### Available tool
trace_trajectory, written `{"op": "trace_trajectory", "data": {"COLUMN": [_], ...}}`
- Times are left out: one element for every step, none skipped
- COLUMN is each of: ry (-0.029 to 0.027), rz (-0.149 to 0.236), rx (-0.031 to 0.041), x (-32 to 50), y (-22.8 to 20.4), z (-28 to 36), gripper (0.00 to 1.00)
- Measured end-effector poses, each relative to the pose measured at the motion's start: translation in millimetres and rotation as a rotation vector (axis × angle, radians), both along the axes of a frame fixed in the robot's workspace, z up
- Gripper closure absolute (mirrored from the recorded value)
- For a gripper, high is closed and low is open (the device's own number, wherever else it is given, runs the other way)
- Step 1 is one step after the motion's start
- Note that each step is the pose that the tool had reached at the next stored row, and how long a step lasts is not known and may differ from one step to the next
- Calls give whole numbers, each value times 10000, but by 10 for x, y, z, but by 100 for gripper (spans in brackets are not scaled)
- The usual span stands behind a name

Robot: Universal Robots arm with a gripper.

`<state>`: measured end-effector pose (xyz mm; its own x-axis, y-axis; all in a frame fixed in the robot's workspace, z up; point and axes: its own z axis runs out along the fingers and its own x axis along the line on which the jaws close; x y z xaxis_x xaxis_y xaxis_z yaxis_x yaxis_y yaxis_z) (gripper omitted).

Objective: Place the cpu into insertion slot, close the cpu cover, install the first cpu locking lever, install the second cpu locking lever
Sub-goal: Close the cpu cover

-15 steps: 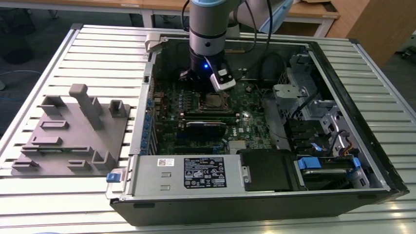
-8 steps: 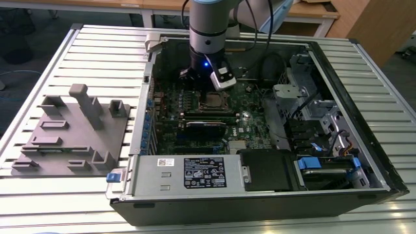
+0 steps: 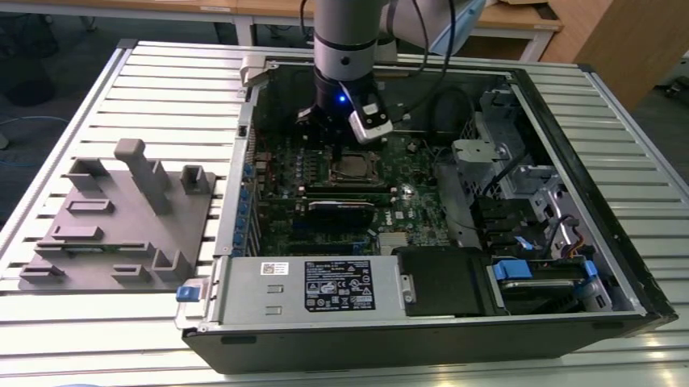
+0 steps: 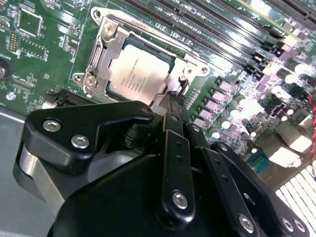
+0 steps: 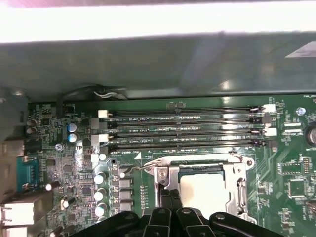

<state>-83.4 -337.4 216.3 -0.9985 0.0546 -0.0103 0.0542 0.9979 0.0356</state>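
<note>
Hovering low over the green circuit board (image 4: 49, 54), the tool (image 4: 173, 101) has its fingers drawn together, nothing visibly between them. Its tips sit at the edge of the thin square dark-silver cpu cover (image 4: 101, 54), which lies flat over the small silver-grey square cpu (image 4: 138, 74) just ahead. A slip off the thin wire locking lever (image 5: 134, 168) beside the tips could let it spring back or gouge the board.
</note>
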Motion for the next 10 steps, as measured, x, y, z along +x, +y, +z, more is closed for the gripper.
{"op": "trace_trajectory", "data": {"ry": [0,-1,-1,-1,0,0,0,0,0,0], "rz": [0,1,0,1,2,1,1,1,0,0], "rx": [-1,1,1,1,0,0,0,0,0,-1], "x": [0,0,0,1,5,11,21,33,45,60], "y": [0,0,0,0,1,3,5,7,9,11], "z": [11,11,12,12,12,12,12,12,12,12], "gripper": [90,90,90,90,90,90,90,90,90,90]}}
